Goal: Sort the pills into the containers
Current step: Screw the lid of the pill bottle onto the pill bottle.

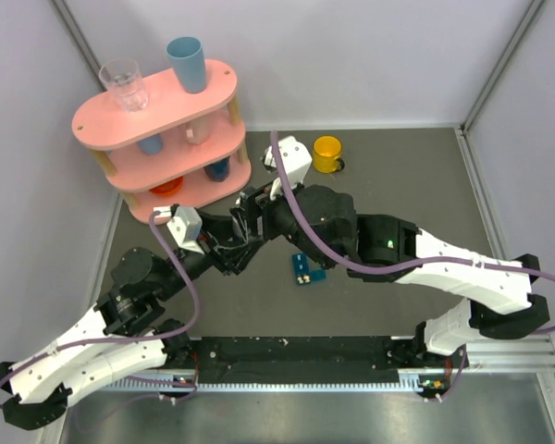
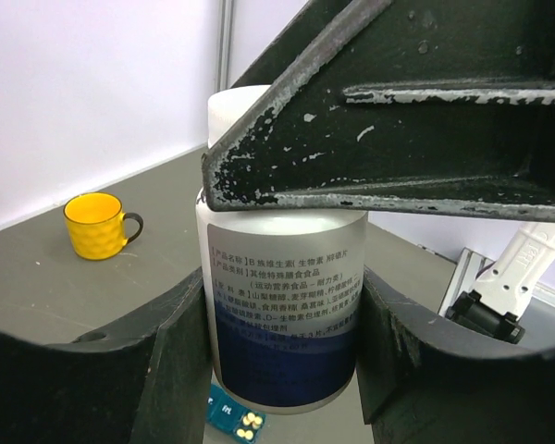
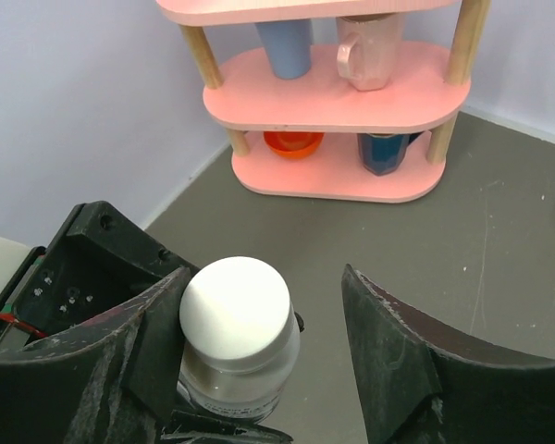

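Left tool (image 2: 282,356) clenched on the white bottle (image 2: 279,277), which looks smooth and likely slippery, so grip mid-body. Right tool (image 3: 270,356) released, jaws slack around the cap (image 3: 236,305). Teal pill box (image 1: 307,271) sits on the table (image 1: 425,185) just right of both tools — probably light, stiff and prone to skid — hold its long sides.

The left arm (image 1: 83,361) and right arm (image 1: 472,282) wear white shells over black joints, and a purple cable (image 1: 192,296) trails along each. White camera blocks (image 1: 291,162) sit at the wrists. The right end effector (image 3: 264,277) has black curved fingers (image 3: 398,370) with edges chipped pale.
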Robot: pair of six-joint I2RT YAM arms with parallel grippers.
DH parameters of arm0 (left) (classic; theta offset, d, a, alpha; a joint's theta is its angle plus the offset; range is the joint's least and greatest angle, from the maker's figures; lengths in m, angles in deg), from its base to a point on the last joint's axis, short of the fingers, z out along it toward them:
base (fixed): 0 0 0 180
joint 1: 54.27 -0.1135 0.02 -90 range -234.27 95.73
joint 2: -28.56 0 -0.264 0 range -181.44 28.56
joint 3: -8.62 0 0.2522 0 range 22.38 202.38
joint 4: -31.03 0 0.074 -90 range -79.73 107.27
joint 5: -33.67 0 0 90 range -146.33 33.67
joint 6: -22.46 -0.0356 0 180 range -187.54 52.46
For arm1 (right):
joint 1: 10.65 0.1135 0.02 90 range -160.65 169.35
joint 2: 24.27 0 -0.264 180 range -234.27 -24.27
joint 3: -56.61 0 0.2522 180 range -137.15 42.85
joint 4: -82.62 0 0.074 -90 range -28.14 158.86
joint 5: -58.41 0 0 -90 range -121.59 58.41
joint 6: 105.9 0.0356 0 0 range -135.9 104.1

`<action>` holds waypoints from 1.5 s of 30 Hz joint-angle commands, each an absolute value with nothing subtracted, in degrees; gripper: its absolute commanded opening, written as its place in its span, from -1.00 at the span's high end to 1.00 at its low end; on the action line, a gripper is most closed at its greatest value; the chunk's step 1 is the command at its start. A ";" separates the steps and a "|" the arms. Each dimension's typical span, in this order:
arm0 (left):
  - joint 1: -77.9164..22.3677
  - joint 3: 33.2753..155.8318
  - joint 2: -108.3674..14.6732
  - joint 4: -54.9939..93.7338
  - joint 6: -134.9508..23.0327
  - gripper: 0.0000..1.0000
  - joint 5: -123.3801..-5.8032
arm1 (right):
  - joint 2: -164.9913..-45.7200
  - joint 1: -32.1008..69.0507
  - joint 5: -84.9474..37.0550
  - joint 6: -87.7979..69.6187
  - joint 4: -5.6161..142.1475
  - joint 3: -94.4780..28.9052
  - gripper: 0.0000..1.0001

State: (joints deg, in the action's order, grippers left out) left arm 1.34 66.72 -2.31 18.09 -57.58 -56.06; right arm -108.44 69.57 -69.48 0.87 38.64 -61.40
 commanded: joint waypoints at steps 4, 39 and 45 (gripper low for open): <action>1.71 66.33 -0.27 29.75 -57.08 1.00 -58.71 | -105.32 69.68 -69.21 -2.89 41.42 -58.41 -0.41; 1.71 66.15 0.70 28.08 -56.73 1.00 -67.74 | -84.05 69.68 -37.05 -15.02 51.90 -45.31 -0.57; 1.71 69.32 -2.46 27.55 -54.27 1.00 -88.88 | -81.93 69.68 -25.28 -19.94 48.04 -47.84 -0.49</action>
State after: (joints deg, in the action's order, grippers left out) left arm 1.71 65.52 -0.57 25.36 -56.45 -72.10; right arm -82.88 69.55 -35.12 -15.63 49.83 -45.01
